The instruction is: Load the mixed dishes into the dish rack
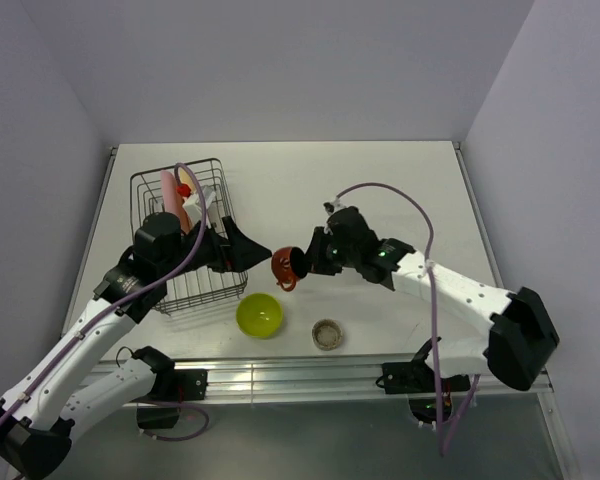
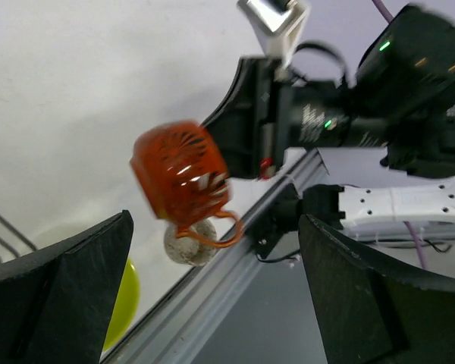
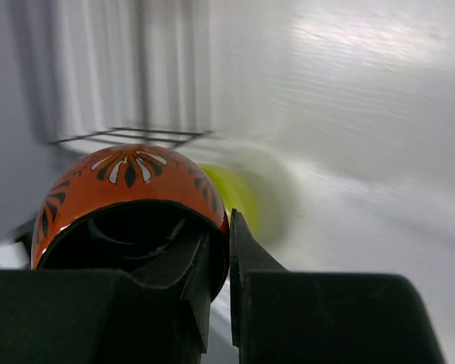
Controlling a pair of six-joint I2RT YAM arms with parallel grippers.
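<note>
The red-orange mug (image 1: 283, 269) hangs in the air, tilted, with my right gripper (image 1: 303, 262) shut on its rim, one finger inside and one outside (image 3: 220, 258). The mug (image 3: 129, 186) has a dark inside. My left gripper (image 1: 254, 256) is open and empty, pointing at the mug (image 2: 180, 180) from the left, jaws wide apart (image 2: 212, 303). The black wire dish rack (image 1: 150, 185) stands at the left and holds the pink plate (image 1: 169, 190) on edge, with a yellow-orange plate (image 1: 193, 193) beside it. The lime-green bowl (image 1: 259, 314) and grey-beige cup (image 1: 327, 333) sit on the table.
The table's front metal rail (image 1: 310, 368) runs just below the bowl and cup. The cup (image 2: 189, 243) and the bowl's edge (image 2: 123, 303) show under the mug in the left wrist view. The rack (image 3: 129, 135) and bowl (image 3: 239, 193) lie blurred beyond the mug.
</note>
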